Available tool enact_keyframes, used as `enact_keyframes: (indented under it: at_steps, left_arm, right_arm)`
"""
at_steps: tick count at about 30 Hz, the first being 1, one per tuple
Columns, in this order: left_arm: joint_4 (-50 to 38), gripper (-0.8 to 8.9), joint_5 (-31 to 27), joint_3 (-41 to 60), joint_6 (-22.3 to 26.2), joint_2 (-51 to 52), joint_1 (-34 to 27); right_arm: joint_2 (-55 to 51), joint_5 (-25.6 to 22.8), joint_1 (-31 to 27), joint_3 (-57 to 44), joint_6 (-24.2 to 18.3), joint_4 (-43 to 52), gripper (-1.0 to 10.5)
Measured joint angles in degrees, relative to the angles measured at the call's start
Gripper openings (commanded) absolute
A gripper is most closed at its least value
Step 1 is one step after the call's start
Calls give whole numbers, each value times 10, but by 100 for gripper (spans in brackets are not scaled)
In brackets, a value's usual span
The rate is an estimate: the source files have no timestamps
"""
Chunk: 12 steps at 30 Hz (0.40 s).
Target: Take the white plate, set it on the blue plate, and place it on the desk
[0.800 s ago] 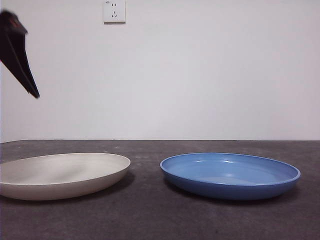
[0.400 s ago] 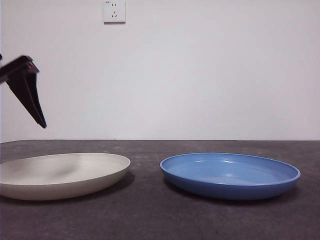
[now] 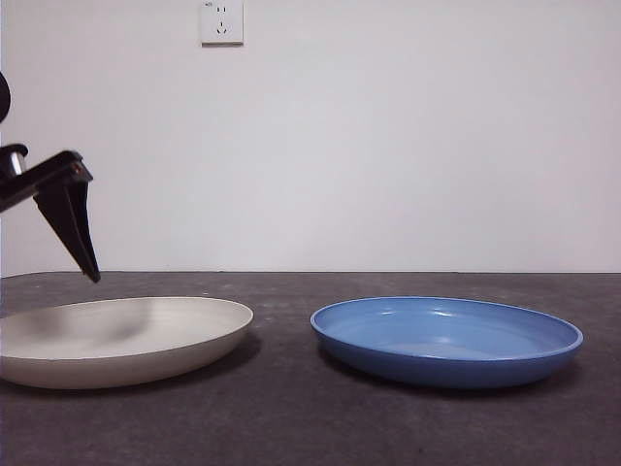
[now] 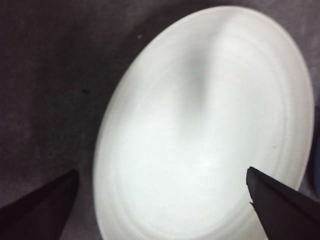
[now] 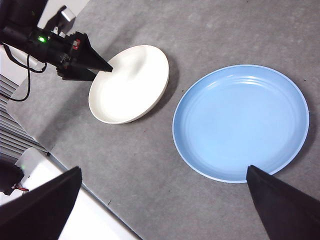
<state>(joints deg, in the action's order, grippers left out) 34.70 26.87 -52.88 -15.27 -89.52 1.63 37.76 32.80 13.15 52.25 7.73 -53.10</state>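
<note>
Cream, matte and shallow, the round white plate (image 3: 116, 338) lies flat on the dark grey-brown, rough-looking desk (image 3: 291, 427), toward what the front view shows as the desk's left edge, with part of it cut off by the frame. Beside it, apart and not touching, sits the round mid-blue plate (image 3: 446, 340) with its glossy inside and low curved rim; a strip of bare desk runs between the two rims.

We see the left gripper (image 4: 160, 200) hanging above the white plate with its two black jaws spread wide and nothing between them. In the front view it shows as a dark wedge (image 3: 68, 218) low at the left side, its tip pointing down and clear of the plate's rim (a soft shadow lies across the plate's inside under it). In the right wrist view the same gripper (image 5: 80, 57) reaches over the far edge of the white plate (image 5: 130, 85).

We see the right gripper (image 5: 165, 205) held high over the desk, well above both plates, jaws likewise far apart and empty; the blue plate (image 5: 240, 120) lies below it.

On the white wall behind the desk there is a white socket plate (image 3: 221, 21).
</note>
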Motion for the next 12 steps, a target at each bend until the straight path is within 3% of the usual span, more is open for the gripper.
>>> enact_keyframes:
  at_steps: [7,12]
  left_arm:
    - [-2,276,-3,-2,8,-25,-1]
    - [-1,171,-43,-2,10,-33,-1]
  right_arm:
    - [0,-16,0,0,0,0,592]
    - [0,-16,0,0,0,0,592]
